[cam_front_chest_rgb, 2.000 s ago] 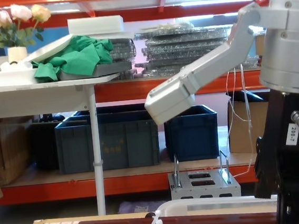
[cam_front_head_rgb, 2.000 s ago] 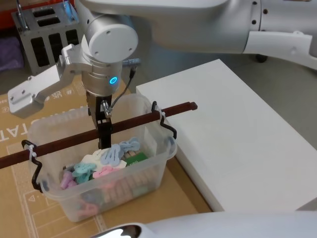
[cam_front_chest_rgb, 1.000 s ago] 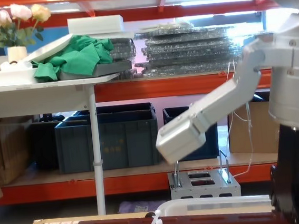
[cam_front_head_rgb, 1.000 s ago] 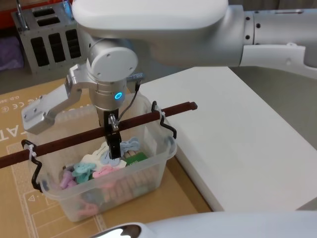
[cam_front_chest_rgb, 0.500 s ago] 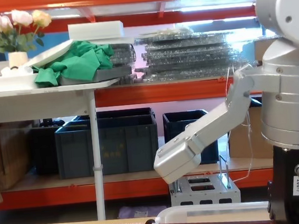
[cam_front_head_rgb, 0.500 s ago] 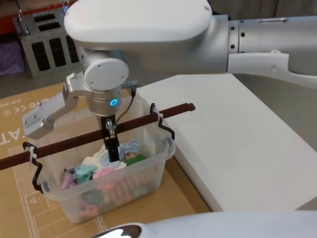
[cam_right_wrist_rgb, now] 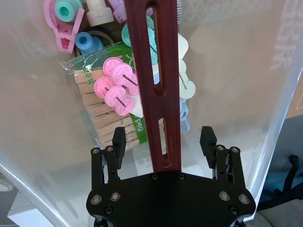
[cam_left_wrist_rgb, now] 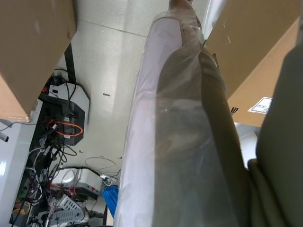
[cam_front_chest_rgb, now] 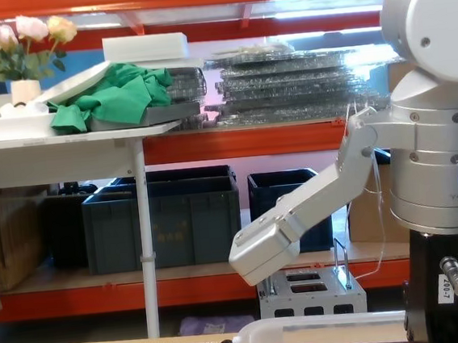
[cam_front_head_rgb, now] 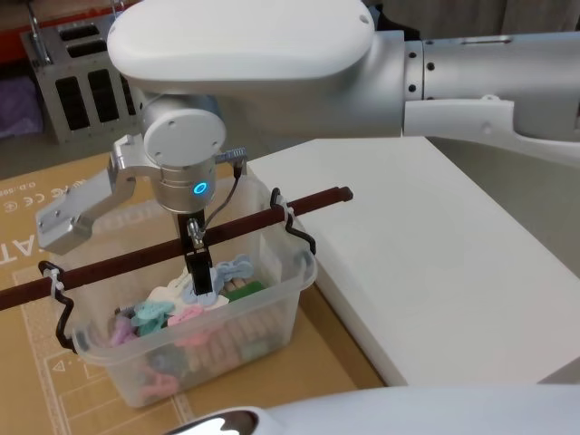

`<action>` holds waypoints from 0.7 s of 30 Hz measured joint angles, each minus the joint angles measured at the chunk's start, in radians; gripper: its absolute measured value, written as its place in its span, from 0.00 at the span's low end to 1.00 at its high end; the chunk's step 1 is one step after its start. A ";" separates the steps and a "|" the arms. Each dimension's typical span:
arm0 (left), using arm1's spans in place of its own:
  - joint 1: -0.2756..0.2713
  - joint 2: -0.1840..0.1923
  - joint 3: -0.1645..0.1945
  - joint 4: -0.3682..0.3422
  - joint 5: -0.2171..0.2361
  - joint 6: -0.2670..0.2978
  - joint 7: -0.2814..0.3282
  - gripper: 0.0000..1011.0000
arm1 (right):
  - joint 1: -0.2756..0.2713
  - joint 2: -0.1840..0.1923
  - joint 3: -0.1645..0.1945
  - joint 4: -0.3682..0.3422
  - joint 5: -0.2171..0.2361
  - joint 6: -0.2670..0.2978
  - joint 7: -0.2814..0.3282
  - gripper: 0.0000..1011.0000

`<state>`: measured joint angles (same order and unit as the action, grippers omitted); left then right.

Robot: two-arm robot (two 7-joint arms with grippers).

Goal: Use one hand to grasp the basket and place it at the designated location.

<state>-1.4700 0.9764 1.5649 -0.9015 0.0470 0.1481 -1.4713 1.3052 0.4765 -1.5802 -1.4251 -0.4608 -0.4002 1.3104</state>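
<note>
Right gripper [cam_right_wrist_rgb: 163,141]: jaws spread, nothing clamped. The black fingers [cam_right_wrist_rgb: 119,140] straddle the long dark red-brown bar handle [cam_front_head_rgb: 263,217], with a gap showing on each side in the right wrist view.

In the head view the gripper hangs straight down from the pale grey arm [cam_front_head_rgb: 453,82]. Its tips are past the bar and inside the large translucent clear plastic basket [cam_front_head_rgb: 304,272], just above the contents.

The bar runs across the basket's rim, fastened with white zip ties [cam_front_head_rgb: 54,281] and black wire hooks [cam_front_head_rgb: 65,319] at both ends.

Contents are pastel plastic clips [cam_front_head_rgb: 172,313] and a green-labelled pack of wooden clothes pegs [cam_right_wrist_rgb: 106,113].

The basket sits on a flat brown cardboard sheet [cam_front_head_rgb: 45,195], with its right side just beside a large white rectangular block [cam_front_head_rgb: 426,263] (can't tell if they touch).

Left arm: its wrist view looks along a film-wrapped post [cam_left_wrist_rgb: 180,118] between brown cardboard boxes [cam_left_wrist_rgb: 33,47].

Beyond the cardboard sheet stands a grey slotted metal rack [cam_front_head_rgb: 82,77].

Farther back in the chest view:
- dark blue opaque crates [cam_front_chest_rgb: 169,226] on orange shelving [cam_front_chest_rgb: 210,145]
- a white table [cam_front_chest_rgb: 64,143] carrying a green cloth [cam_front_chest_rgb: 116,97] and a vase of pale flowers [cam_front_chest_rgb: 7,39]
</note>
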 joint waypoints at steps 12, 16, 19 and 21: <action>0.000 0.000 0.000 0.000 0.000 0.000 0.000 0.00 | 0.006 0.025 0.014 -0.015 0.003 0.009 -0.003 0.63; 0.000 0.000 0.000 0.000 0.000 0.000 0.000 0.00 | 0.006 0.027 0.015 -0.017 0.004 0.010 -0.002 0.52; 0.000 0.000 0.000 0.000 0.000 0.000 0.000 0.00 | 0.009 0.035 0.020 -0.023 0.010 0.010 -0.002 0.41; 0.000 0.000 0.000 0.000 0.000 0.000 0.000 0.00 | 0.010 0.041 0.024 -0.027 0.015 0.011 -0.002 0.39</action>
<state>-1.4699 0.9764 1.5649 -0.9013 0.0471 0.1481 -1.4713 1.3153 0.5173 -1.5565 -1.4522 -0.4458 -0.3897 1.3088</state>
